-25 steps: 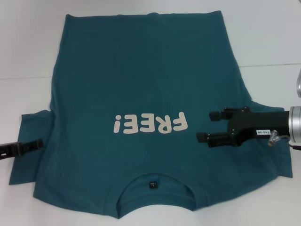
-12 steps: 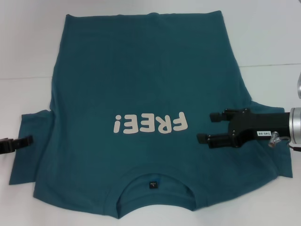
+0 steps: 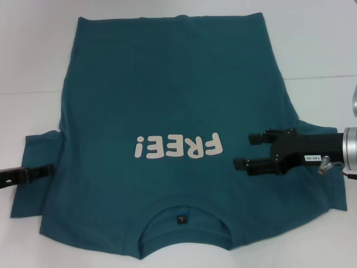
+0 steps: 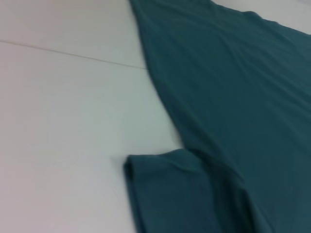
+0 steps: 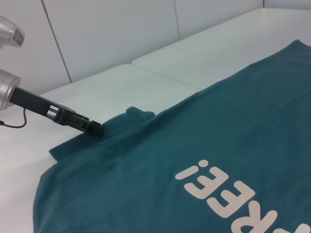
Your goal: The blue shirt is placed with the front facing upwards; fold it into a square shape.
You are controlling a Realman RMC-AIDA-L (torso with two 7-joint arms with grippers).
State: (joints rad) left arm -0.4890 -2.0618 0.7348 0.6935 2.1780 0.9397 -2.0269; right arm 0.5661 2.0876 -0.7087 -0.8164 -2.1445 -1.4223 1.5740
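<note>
The blue shirt (image 3: 167,89) lies flat and face up on the white table (image 3: 33,56), collar toward me, with the cream "FREE!" letters (image 3: 178,147) upside down from my side. A small dark neck label (image 3: 181,219) shows inside the collar. My right gripper (image 3: 244,149) hovers open over the shirt just right of the letters, with nothing between its fingers. My left gripper (image 3: 47,170) reaches in from the left edge onto the left sleeve (image 3: 36,151); in the right wrist view the left gripper (image 5: 92,127) has its tip at the sleeve (image 5: 126,121). The left wrist view shows only shirt (image 4: 233,97), sleeve and bare table.
A thin seam (image 3: 28,92) crosses the white tabletop behind the sleeves. Bare table surrounds the shirt on the left, right and far sides. A light wall (image 5: 107,29) rises beyond the table's left side.
The left gripper drew back toward the left edge half a second ago and has come forward again onto the sleeve. The right gripper has stayed still.
</note>
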